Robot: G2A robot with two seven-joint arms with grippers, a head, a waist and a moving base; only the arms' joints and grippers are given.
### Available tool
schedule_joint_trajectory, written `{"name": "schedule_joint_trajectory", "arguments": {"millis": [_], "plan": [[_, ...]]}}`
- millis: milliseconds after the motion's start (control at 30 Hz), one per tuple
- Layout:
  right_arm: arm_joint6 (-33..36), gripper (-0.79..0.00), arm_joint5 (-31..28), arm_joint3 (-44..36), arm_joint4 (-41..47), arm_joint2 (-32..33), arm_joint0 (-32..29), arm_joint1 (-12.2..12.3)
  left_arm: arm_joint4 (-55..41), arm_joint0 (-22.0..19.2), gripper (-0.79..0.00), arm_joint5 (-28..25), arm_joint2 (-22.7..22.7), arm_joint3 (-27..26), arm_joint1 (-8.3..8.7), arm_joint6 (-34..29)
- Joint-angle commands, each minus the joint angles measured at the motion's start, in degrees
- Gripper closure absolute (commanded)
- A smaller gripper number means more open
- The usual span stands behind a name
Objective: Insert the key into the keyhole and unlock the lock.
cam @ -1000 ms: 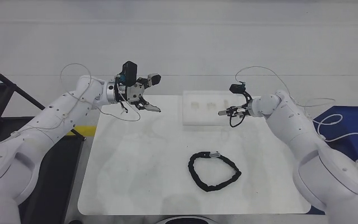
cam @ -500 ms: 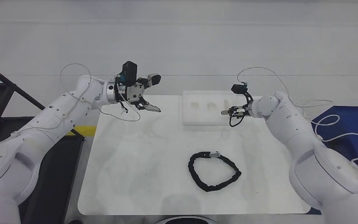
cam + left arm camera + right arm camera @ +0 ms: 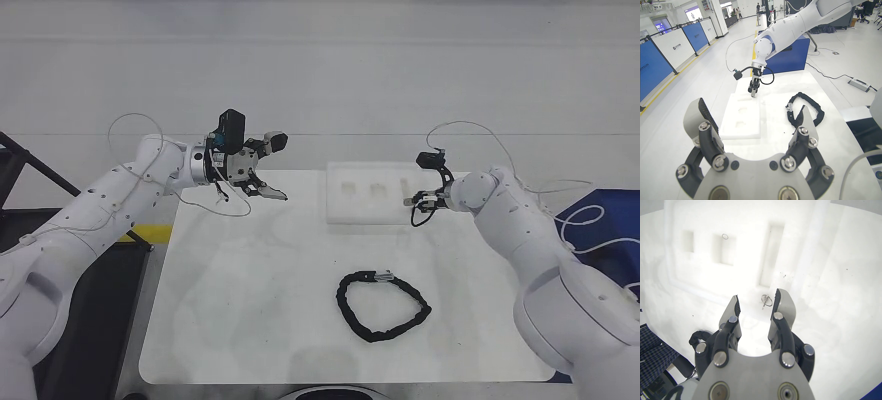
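I am working over a white table (image 3: 230, 330) with a matte top, faintly scuffed and dotted with a few dark specks. A white foam block (image 3: 345, 210) with cut recesses sits at the table's far edge, right of the middle. The key (image 3: 765, 300), on its small ring, stands on edge on top of this block toward its right end, just past the end of a long slot. My right gripper (image 3: 756, 293) hangs right over it, fingers partly apart with the key between them; I cannot tell whether one pad touches it. The black chain lock (image 3: 382, 305) lies in a loop near the front edge, about midway along, its metal end (image 3: 382, 275) facing the far edge. My left gripper (image 3: 752, 103) hovers spread wide and empty over the far left corner. Around the table I see a glossy white floor (image 3: 706, 62), blue and white barrier panels (image 3: 651, 62), a yellow floor line (image 3: 754, 47) and a blue cabinet (image 3: 791, 56)
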Motion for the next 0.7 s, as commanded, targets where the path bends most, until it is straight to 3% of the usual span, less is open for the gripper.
{"name": "schedule_joint_trajectory", "arguments": {"millis": [0, 367, 667], "plan": [[-0.07, -0.305, 0.44, 0.03, -0.30, 0.07, -0.07, -0.09, 0.00, 0.00, -0.785, 0.00, 0.00, 0.00, 0.00, 0.00], [-0.88, -0.185, 2.23, 0.66, -1.36, 0.91, -0.48, -0.51, 0.00, 0.00, -0.785, 0.00, 0.00, 0.00, 0.00, 0.00], [-1.92, -0.160, 4.10, 1.10, -2.45, 1.50, -0.74, -0.81, 0.00, 0.00, -0.785, 0.00, 0.00, 0.00, 0.00, 0.00]]}}
